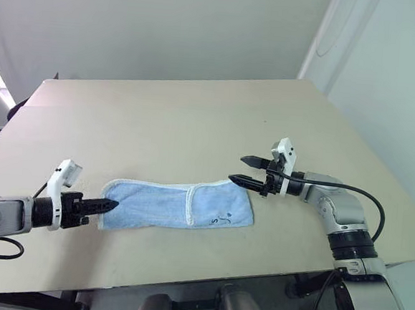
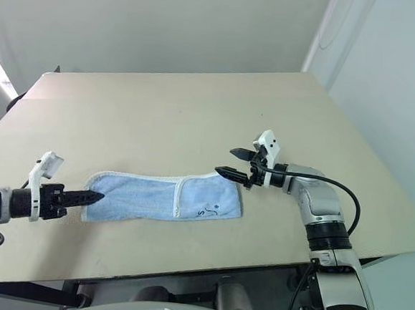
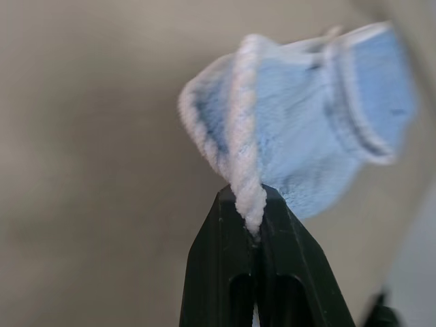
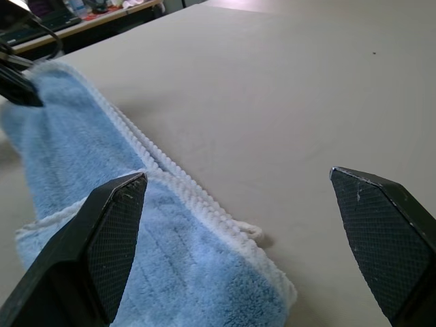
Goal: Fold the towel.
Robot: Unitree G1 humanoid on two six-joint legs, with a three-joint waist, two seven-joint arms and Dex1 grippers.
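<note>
**Blue towel pinched at one end, other end free**

Light blue cloth lies stretched in a long narrow band across the near part of the beige table. It is the towel, folded lengthwise, with white stitched edging along its borders and a white seam crossing it about two thirds of the way toward the robot's right. A small dark emblem sits on the right-hand section, near the front edge.

At the towel's left end the left gripper is clamped tight on the cloth — the left wrist view shows the two black fingers pressed together with the white corded edging squeezed between them, and the blue fabric bunched and rising just past the tips. That end looks slightly lifted off the table, though how far cannot be told.

The right gripper hangs just beside the towel's right end with its fingers spread wide and nothing between them. In the right wrist view the two textured pads stand well apart; the towel's corner lies below and between them, with a little white loop poking out from the edging onto the bare table. One fingertip sits over the towel's far right corner — touching or not, I cannot tell.
</note>
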